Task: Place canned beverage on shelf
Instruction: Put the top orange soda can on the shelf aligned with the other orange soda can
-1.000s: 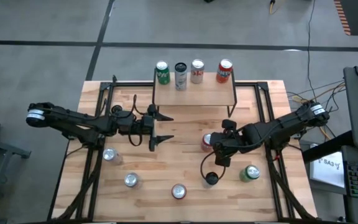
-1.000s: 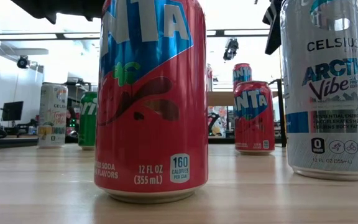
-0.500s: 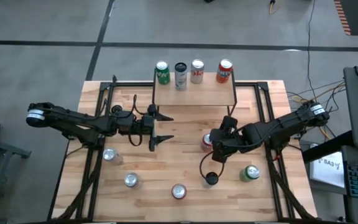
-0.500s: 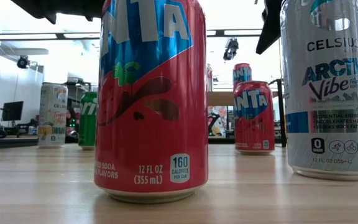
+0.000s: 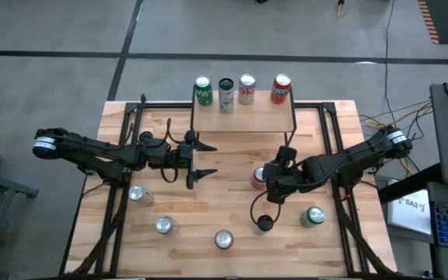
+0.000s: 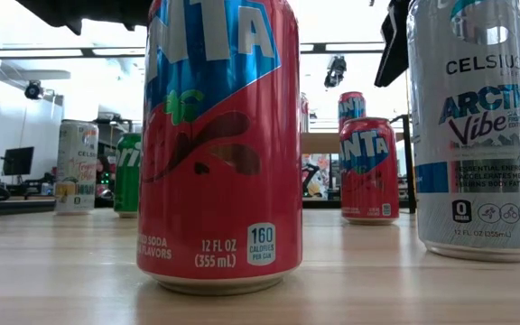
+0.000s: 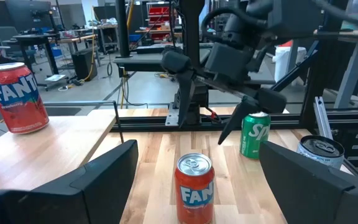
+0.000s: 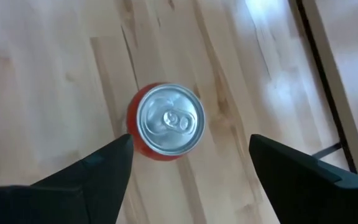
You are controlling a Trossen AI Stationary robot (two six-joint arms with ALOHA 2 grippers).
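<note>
Red can (image 5: 259, 177) stands upright on the table (image 5: 333, 233), in front of the shelf (image 5: 243, 114) and a little right of the table's middle. Right gripper (image 5: 274, 180) hangs above it, jaws spread wide and holding nothing, the can top between the fingers (image 8: 86, 177). Left gripper (image 5: 201, 159) waits near the shelf's front-left corner, jaws wide apart and empty.
</note>
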